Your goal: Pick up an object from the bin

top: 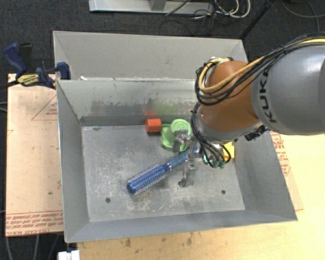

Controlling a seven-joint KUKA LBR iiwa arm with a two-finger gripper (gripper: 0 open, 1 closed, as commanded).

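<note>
A blue hairbrush (149,177) lies slantwise on the bin floor, bristle head toward the front left and handle pointing up to the right. My gripper (183,160) is down at the handle's end and stands open, one finger on the far side by a green cup (176,131) and the other on the near side touching the floor. The handle lies between the fingers. The green cup lies on its side just behind the gripper.
An orange block (154,125) sits by the back wall, left of the green cup. A yellow thing (228,151) peeks out under the arm's orange cover at the right. The arm and its cables hide the bin's right middle.
</note>
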